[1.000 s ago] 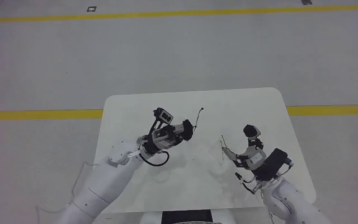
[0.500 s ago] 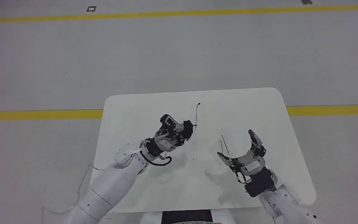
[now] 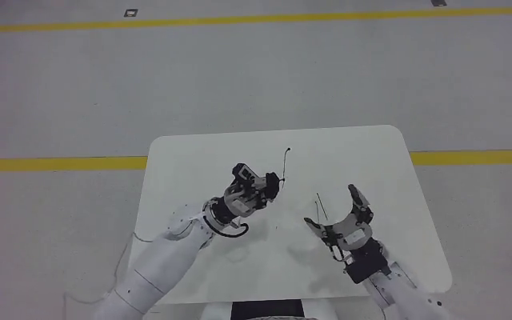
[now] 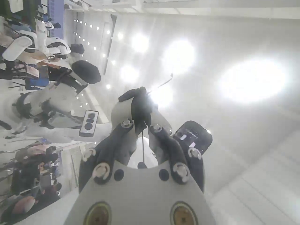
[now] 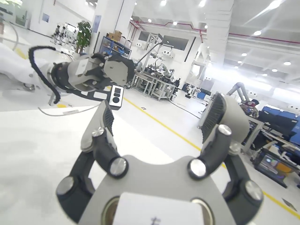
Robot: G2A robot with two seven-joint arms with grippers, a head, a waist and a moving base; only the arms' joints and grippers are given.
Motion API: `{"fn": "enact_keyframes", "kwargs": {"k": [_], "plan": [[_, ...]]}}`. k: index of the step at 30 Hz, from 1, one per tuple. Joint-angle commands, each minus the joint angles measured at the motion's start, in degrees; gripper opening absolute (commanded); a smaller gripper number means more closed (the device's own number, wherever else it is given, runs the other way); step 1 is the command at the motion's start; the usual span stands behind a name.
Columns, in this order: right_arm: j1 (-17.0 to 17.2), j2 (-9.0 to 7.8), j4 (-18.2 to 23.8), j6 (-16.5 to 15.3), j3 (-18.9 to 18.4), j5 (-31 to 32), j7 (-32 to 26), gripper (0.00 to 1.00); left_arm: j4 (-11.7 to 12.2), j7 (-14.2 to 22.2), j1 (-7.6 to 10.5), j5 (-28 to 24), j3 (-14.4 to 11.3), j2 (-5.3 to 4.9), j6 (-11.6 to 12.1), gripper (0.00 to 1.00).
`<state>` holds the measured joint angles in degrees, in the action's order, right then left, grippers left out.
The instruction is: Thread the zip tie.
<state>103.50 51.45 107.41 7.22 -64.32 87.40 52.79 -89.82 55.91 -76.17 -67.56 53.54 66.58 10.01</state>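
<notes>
The zip tie [image 3: 285,164] is pinched in the closed left end effector [image 3: 274,184] above mid-bench [image 3: 360,152], with its free end raised toward the far side, seemingly for feeding, while the right end effector [image 3: 330,206] is held open and empty at the near right, likely to receive it.

White table [image 3: 368,148] on grey floor [image 3: 240,80] with yellow lines [image 3: 240,19]; potted plant [image 5: 83,32] farther off
</notes>
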Motion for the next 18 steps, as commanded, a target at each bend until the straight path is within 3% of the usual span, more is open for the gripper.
{"fn": "enact_keyframes", "kwargs": {"k": [1, 12, 14, 17, 18], "plan": [[-1.51, 0.68, -1.40, -0.89, 1.95, -2.07, 2.95, 1.00, 0.00, 0.00, 0.00, 0.00, 0.00, 0.00, 0.00, 0.00], [-9.59, 4.63, -9.28, -1.88, 10.41, -7.22, 8.51, 1.00, 0.00, 0.00, 0.00, 0.00, 0.00, 0.00, 0.00, 0.00], [-10.85, 5.37, -10.50, -1.61, 11.77, -7.33, 9.27, 0.82, 0.00, 0.00, 0.00, 0.00, 0.00, 0.00, 0.00, 0.00], [-12.43, 6.37, -12.03, -1.39, 13.50, -7.46, 9.79, 0.67, 0.00, 0.00, 0.00, 0.00, 0.00, 0.00, 0.00, 0.00], [-12.86, 6.65, -12.44, -1.31, 13.95, -7.42, 9.91, 0.54, 0.00, 0.00, 0.00, 0.00, 0.00, 0.00, 0.00, 0.00]]}}
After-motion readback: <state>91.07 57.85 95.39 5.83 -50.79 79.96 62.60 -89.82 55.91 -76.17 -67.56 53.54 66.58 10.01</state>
